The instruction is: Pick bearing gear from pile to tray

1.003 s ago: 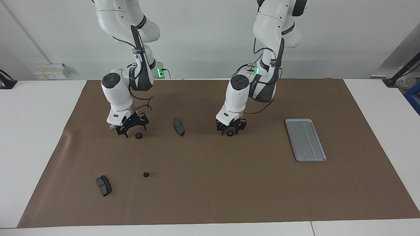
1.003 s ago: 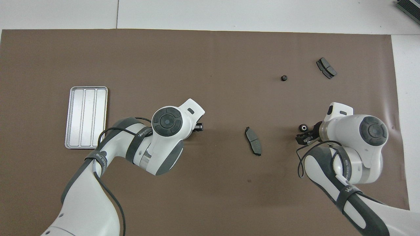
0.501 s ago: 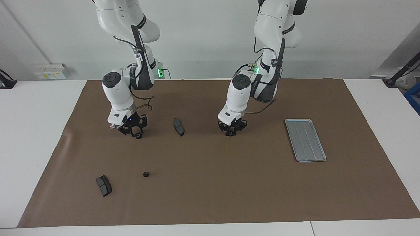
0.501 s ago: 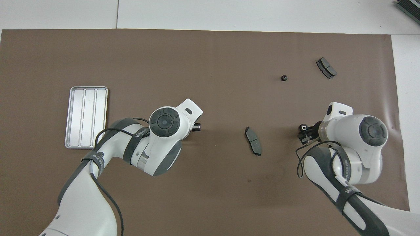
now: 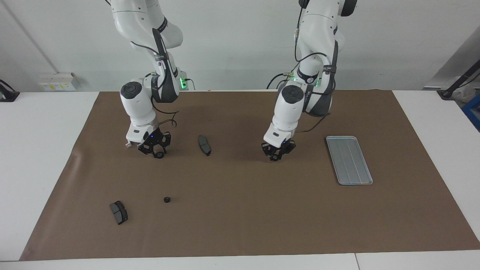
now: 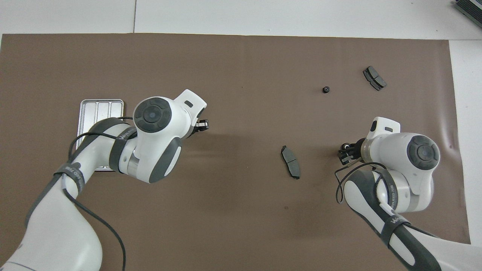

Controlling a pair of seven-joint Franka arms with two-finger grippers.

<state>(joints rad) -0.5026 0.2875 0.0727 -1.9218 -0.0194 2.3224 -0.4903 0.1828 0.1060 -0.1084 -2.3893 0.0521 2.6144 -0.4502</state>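
Currently lifting: left gripper pinches a bearing gear, right gripper is still part open around another; next, carry to the tray, centre right.

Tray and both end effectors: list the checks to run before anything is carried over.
1. Right end effector still part open around the gear, low at the mat: not ok.
2. Left end effector shut, above the mat: ok. It holds a gear: ok.
3. Tray flat on the mat, nothing in it: ok.
4. Mat between the left end effector and the tray bare: ok.
5. Brake pad lies between the right end effector and the tray, so carry above it: not ok.
6. Loose gear lies on the mat, not yet picked: not ok.
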